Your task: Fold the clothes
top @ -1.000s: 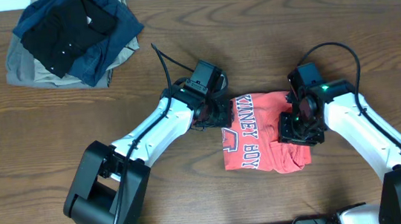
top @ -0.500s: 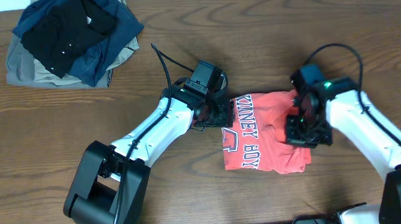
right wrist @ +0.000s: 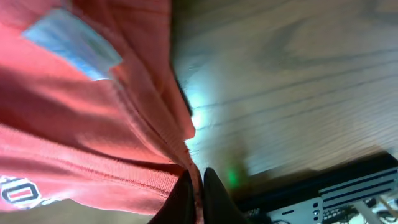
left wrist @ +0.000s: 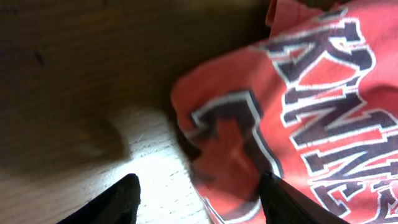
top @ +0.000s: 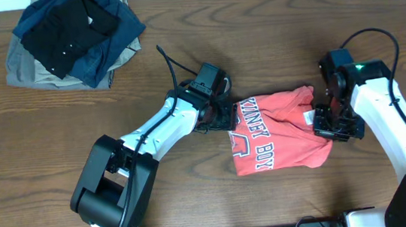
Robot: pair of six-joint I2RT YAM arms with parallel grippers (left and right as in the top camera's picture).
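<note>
Looking down from overhead: one crumpled coral-red cotton T-shirt [top: 277, 132] on brown wooden table [top: 40, 146], one heap of dark folded garments [top: 70, 37] at far left corner, two arms bent inward, left gripper [top: 222, 115] at shirt's left edge, right gripper [top: 330, 121] at its right edge. From left wrist: jaws apart, lettered shirt corner between and beyond the tips. From right wrist: fingers pinched together on shirt's hem, near one white label [right wrist: 74, 40].

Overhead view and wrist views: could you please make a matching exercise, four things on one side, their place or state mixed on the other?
1. T-shirt
2. left claw
3. right claw
4. pile of dark clothes

A. shut on red cloth
B. far left on the table
C. open, by the lettering
D. bunched up in the middle

Pairs: 1-D, 2-C, 3-A, 4-B.
</note>
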